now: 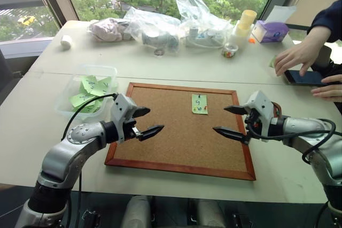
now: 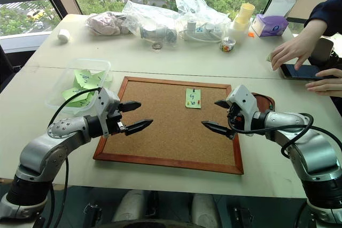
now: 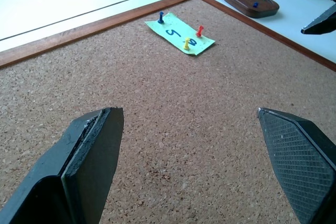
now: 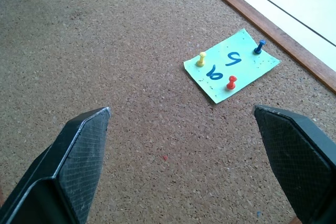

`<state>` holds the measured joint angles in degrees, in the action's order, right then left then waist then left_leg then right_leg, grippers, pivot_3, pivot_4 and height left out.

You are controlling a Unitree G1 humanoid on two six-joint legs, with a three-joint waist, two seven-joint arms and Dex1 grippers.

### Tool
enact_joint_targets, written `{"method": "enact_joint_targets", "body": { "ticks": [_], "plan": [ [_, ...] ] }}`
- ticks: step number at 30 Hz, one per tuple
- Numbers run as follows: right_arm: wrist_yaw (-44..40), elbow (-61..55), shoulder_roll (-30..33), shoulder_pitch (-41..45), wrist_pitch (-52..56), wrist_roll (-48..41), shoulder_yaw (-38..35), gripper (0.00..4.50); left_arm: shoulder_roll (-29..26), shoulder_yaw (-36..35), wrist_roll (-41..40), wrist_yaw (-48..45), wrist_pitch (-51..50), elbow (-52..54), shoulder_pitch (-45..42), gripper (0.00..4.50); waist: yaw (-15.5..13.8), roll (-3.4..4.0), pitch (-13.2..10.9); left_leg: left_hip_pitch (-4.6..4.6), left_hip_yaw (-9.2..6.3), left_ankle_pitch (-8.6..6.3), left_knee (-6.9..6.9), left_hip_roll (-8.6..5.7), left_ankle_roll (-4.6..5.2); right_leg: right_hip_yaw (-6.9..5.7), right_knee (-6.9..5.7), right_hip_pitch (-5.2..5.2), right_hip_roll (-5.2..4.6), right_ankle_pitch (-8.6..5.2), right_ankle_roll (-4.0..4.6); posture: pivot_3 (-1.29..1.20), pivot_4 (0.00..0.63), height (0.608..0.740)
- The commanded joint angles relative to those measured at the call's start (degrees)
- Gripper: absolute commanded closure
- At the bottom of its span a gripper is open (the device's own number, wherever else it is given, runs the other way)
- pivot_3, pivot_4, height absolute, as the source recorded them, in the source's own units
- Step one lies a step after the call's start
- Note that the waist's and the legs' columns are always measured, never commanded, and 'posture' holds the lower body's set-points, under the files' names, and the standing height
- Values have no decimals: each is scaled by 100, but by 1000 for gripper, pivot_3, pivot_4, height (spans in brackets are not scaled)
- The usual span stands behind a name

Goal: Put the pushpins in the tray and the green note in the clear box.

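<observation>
My left gripper [image 1: 150,122] hangs over the left part of the cork board [image 1: 181,153] with its two black fingers spread wide and nothing between them. My right gripper [image 1: 231,120] hangs over the board's right part, facing the left one, its fingers equally wide apart and just as empty. Between and beyond them, toward the far edge of the board, the green note [image 1: 199,104] lies flat on the cork with dark handwriting on it. It is fixed there by three pushpins: a blue pushpin [image 4: 259,46] at the middle of one short side, a yellow pushpin [image 4: 201,59] and a red pushpin [image 4: 231,82] along the opposite side. Neither of my grippers touches the note or the pins. The tray [image 3: 251,2], a small reddish-brown dish, sits on the table [image 1: 48,126] just beside the board's right edge, close behind my right gripper, and there is something small and blue inside it, though I cannot tell what it is. The clear box [image 1: 67,92] stands on the table just off the board's far left corner, beyond my left arm, and holds a bunch of light-green notes [image 1: 91,93]. On the far right side of the table, well apart from the board, a person's hand [image 1: 296,54] rests by a dark phone [image 1: 304,77].
</observation>
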<state>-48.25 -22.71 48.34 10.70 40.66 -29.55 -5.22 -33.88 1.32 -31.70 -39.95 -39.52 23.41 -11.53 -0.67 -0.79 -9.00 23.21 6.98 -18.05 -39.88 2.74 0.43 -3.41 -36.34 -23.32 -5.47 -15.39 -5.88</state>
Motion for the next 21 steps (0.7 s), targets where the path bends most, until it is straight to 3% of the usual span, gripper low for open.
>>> {"method": "enact_joint_targets", "body": {
  "ticks": [1, 21],
  "plan": [
    [-16, -26, 29, 90, -139, 21, -142, 0, -57, -63, 18, -111, 113, 46, -69, 41, 1, 0, 0, 0, 0, 0, 0, 0, 0, 0, 0, 0, 1, 0, 0, 0, 150, 740],
    [20, 10, -6, 125, -199, 38, -103, 0, 77, 65, 202, -211, 244, -137, -269, 41, 0, 0, 0, 1, 1, 0, -1, 0, 0, 0, -1, 0, 1, 0, 0, 0, 150, 740]
  ]
}}
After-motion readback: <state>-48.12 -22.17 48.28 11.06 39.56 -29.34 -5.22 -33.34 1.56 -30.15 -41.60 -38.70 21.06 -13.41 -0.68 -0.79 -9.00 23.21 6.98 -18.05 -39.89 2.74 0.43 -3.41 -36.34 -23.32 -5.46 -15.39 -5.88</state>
